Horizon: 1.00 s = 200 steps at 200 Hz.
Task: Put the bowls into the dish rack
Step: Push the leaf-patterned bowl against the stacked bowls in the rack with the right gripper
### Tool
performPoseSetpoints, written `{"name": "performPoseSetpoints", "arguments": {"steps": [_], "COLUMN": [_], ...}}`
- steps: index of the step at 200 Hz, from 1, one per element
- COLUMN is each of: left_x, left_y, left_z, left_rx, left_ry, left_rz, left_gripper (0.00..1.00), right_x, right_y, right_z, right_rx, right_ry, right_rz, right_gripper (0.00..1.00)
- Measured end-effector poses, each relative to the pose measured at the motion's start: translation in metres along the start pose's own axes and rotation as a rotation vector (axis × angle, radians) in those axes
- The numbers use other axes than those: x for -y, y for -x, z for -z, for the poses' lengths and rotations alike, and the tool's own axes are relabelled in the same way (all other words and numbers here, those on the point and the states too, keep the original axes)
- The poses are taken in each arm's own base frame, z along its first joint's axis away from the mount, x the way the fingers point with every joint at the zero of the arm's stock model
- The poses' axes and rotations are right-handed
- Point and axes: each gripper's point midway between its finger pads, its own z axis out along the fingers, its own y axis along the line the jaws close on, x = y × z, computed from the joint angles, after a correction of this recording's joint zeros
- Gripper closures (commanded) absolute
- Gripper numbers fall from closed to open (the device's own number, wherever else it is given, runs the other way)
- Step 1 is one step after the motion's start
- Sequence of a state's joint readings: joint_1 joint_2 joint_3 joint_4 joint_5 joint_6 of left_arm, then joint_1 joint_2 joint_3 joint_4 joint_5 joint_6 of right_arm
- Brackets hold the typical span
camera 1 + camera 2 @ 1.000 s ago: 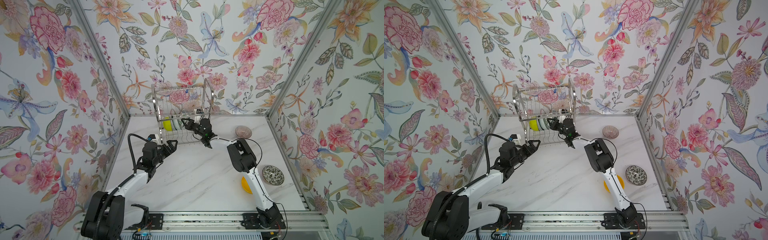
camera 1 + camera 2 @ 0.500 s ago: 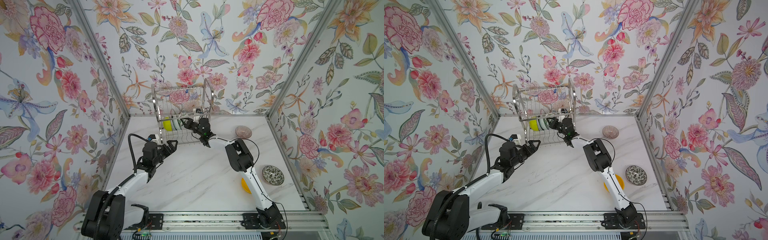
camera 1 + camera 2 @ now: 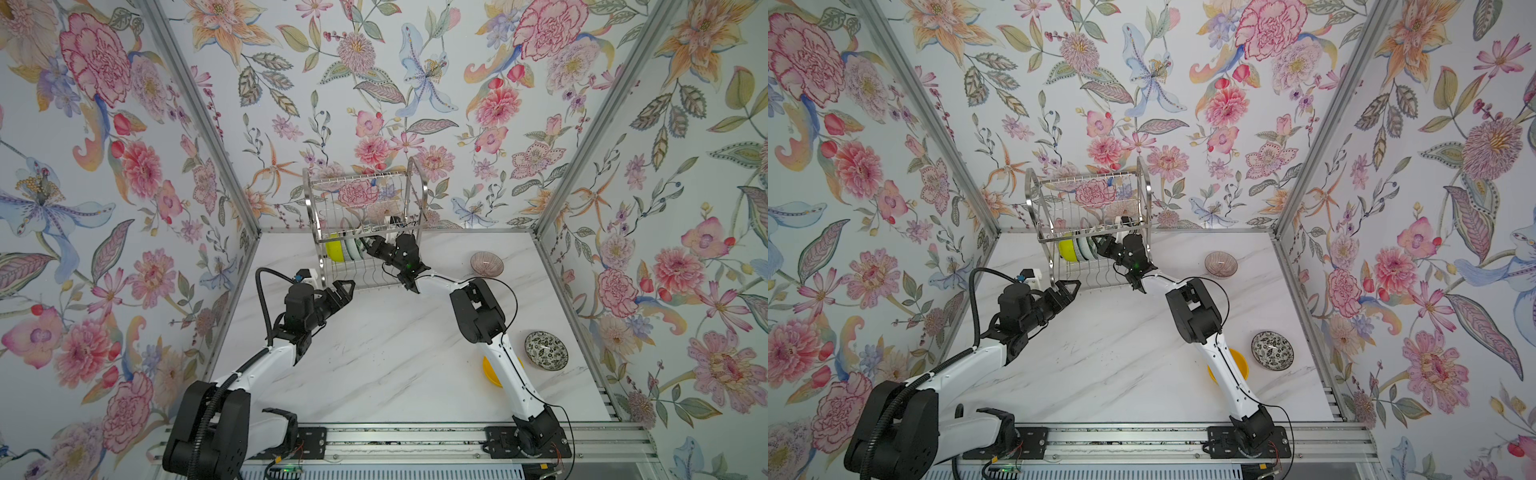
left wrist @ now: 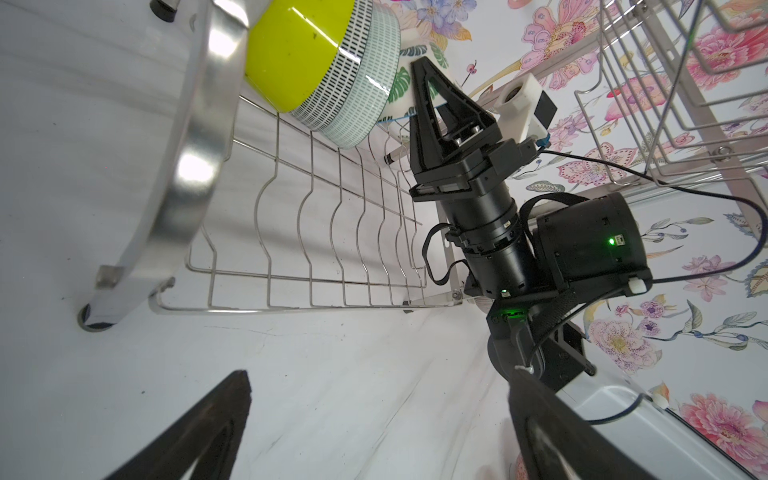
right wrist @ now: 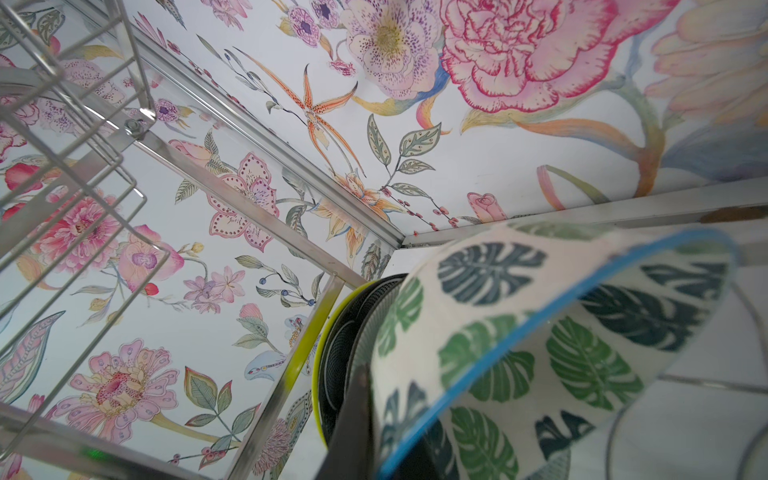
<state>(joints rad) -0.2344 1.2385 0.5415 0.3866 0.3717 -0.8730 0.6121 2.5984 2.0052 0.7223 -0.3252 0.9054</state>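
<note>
Arms barely moved | right fingers (image 4: 417, 116) grip leafy bowl (image 5: 540, 332) at rack (image 4: 195, 137), beside lime bowl (image 4: 291, 54) | left fingers (image 4: 237, 399) spread, empty | pink bowl (image 3: 487, 263), speckled bowl (image 3: 545, 350), yellow bowl (image 3: 1241, 363) wait on counter (image 3: 395, 353)

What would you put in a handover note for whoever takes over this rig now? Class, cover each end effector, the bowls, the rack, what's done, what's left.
Right end effector: shut on the leaf-print bowl, held on edge at the dish rack's lower tier.
Left end effector: open, empty, near the rack's front corner.
Done: lime green bowl and dash-patterned bowl stand in the lower tier.
Left: release the leaf-print bowl; then load the pinkish ribbed bowl, black-and-white floral bowl and yellow bowl from the table; the yellow one lies partly under the right arm.
</note>
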Motion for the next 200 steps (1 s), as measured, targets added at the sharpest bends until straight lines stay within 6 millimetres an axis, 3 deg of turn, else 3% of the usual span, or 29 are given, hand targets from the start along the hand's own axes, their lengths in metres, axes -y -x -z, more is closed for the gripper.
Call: {"name": "performPoseSetpoints", "arguments": {"steps": [200], "left_x": [-0.001], "left_y": [0.001], "left_z": [0.001], "left_rx": [-0.003], "left_ry": [-0.005], "left_rz": [0.012], "left_gripper": [0.01], "right_x": [0.002], "right_y": [-0.008], "right_z": [-0.011], "right_rx": [-0.043], "right_ry": [-0.012], "right_rz": [-0.009], "right_gripper": [0.9]}}
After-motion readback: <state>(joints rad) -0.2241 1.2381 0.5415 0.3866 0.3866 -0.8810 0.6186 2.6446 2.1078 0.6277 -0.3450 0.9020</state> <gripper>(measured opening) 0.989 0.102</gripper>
